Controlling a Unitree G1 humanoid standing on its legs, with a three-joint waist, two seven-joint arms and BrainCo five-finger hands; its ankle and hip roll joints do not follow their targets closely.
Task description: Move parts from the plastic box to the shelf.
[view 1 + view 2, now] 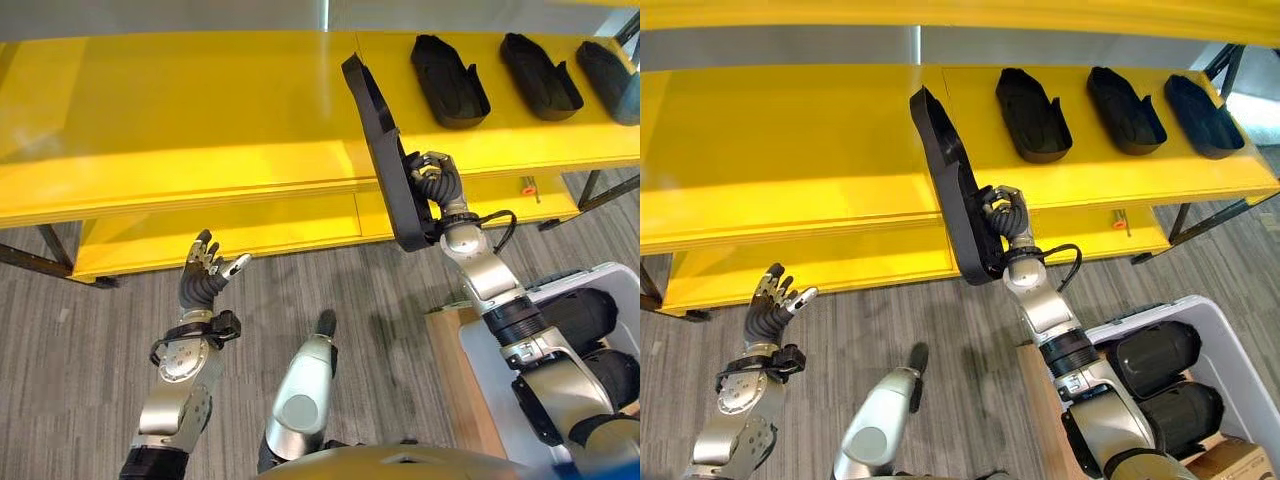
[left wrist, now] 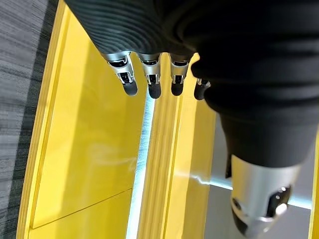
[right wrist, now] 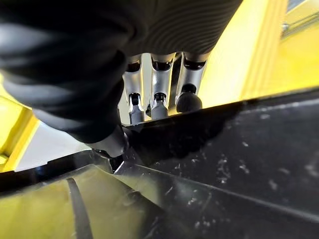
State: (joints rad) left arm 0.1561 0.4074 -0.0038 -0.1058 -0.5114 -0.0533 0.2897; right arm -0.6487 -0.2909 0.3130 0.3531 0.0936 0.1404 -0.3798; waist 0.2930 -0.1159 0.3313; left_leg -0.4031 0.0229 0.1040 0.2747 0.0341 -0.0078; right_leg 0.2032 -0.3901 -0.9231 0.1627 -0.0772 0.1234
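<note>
A long black part is held on edge, tilted, in the air above the front edge of the yellow shelf, whose left stretch lies bare. The right hand is raised, its fingers curled round the part. The left hand is lifted, fingers spread wide. Three black parts are seen on the shelf's right; further parts lie in the plastic box.

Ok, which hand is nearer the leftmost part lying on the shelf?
Right. The right hand holds a black part just below and left of that shelf part; the left hand hangs open far off left.
</note>
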